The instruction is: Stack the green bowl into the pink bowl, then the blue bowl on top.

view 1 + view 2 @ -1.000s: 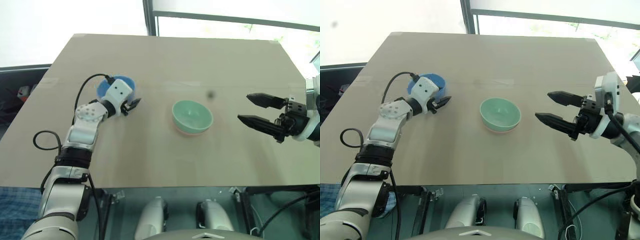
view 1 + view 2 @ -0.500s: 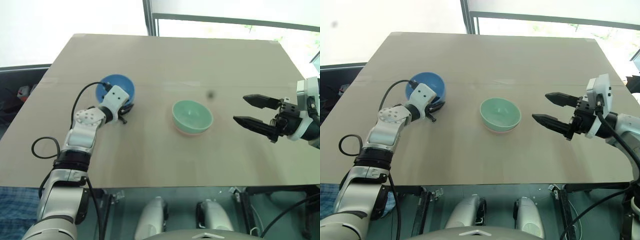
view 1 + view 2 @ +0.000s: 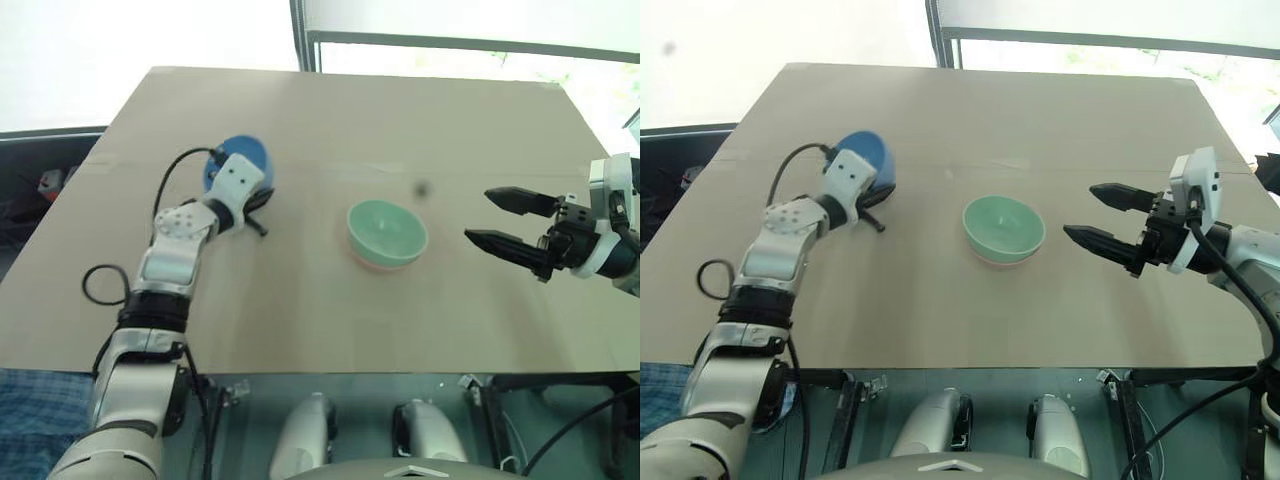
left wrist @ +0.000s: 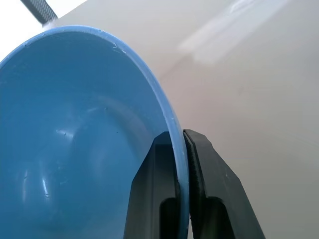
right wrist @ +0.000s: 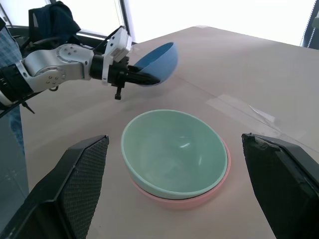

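Blue bowl [image 4: 75,149] rim pinched by left gripper [image 4: 180,164]; right gripper [image 3: 1102,217] agape.

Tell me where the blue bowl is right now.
The blue bowl is tilted, pinched by its rim in the left end effector, over the table's left side, left of the green bowl.

The round sky-blue bowl [image 4: 75,149] looks like smooth moulded plastic with a soft sheen inside and a few tiny nicks along its thin rim, and the round mint-green bowl [image 5: 172,149] and the salmon-pink bowl [image 5: 219,184] under it have the same smooth, mostly matt plastic look (a faint highlight glints in the green one's hollow). The flat tan table top [image 3: 330,290] is matt and paper-like, with a strip of clear glossy tape [image 5: 244,112] across it. The right gripper's black fingers [image 5: 82,184] carry rough, finely dimpled pads, while the left gripper's black fingers [image 4: 154,189] look like smooth, hard, slightly shiny plastic.
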`<state>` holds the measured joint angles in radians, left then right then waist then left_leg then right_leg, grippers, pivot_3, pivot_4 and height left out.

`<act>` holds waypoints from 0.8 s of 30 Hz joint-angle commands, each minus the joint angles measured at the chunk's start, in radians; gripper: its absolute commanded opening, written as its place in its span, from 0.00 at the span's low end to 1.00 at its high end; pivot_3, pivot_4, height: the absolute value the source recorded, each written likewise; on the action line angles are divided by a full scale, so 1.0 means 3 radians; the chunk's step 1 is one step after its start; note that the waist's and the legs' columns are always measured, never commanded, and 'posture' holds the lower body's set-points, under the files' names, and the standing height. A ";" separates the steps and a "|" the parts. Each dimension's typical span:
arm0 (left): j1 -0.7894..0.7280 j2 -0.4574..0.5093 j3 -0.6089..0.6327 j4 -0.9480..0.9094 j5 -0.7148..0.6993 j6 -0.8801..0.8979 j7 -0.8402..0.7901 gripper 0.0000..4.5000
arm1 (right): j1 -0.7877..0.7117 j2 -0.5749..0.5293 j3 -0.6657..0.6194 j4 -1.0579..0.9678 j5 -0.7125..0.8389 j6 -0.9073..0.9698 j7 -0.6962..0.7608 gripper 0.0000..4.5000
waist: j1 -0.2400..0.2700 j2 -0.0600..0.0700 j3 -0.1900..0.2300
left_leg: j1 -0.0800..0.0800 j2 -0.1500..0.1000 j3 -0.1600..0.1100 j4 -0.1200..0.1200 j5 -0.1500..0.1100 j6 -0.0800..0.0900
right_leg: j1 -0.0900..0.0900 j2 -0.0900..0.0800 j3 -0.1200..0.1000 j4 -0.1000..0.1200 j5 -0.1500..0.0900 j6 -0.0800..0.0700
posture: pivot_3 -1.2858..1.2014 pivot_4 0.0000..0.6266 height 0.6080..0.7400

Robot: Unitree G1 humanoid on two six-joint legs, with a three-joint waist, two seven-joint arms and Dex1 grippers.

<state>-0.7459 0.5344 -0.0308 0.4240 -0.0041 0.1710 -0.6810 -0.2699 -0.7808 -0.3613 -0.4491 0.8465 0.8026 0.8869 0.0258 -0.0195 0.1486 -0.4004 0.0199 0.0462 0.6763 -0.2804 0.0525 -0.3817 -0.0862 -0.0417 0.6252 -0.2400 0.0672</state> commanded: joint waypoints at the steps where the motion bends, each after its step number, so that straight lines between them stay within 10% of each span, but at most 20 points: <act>1: -0.0407 -0.0248 -0.0234 0.0093 -0.0071 -0.0121 -0.0333 0.01 | -0.0089 -0.0069 0.0009 -0.0005 0.0028 -0.0086 0.0021 1.00 | 0.0004 0.0000 0.0000 | 0.0000 -0.0008 0.0001 0.0001 0.0000 0.0001 | 0.0000 0.0000 0.0000 0.0000 0.0000 0.0000 | 0.52 0.24 1.00; 7: -0.0862 -0.0659 -0.0804 -0.0006 -0.0094 -0.0198 -0.1285 0.01 | -0.0121 -0.0129 0.0001 -0.0031 0.0072 -0.0051 0.0018 1.00 | -0.0006 0.0000 0.0001 | -0.0005 -0.0013 0.0003 0.0006 -0.0005 0.0009 | 0.0000 0.0000 0.0002 -0.0002 0.0000 0.0001 | 0.52 0.24 1.00; 21: -0.0692 -0.0290 -0.1292 -0.0955 -0.0077 -0.0145 -0.2243 0.01 | 0.0096 -0.0162 -0.0070 -0.0177 0.0138 -0.0089 -0.0106 1.00 | -0.0028 0.0002 0.0002 | -0.0004 0.0002 0.0006 0.0022 -0.0010 0.0017 | 0.0000 0.0000 0.0011 -0.0002 -0.0002 0.0003 | 0.52 0.24 1.00; 24: -0.0655 -0.0363 -0.1231 -0.0996 -0.0144 -0.0116 -0.2173 0.20 | 0.0076 -0.0147 0.0003 -0.0140 0.0100 -0.0121 -0.0087 1.00 | -0.0025 0.0002 0.0002 | -0.0005 0.0001 0.0006 0.0027 -0.0012 0.0021 | 0.0001 -0.0002 0.0012 -0.0001 -0.0002 0.0003 | 0.52 0.24 1.00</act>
<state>-0.9402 0.4467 -0.4298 0.1726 -0.0131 0.1305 -1.3510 -0.2403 -0.8196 -0.3591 -0.4767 0.8758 0.7938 0.8604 0.0184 -0.0189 0.1490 -0.4017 0.0200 0.0481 0.6844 -0.2842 0.0590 -0.3813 -0.0866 -0.0379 0.6249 -0.2406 0.0680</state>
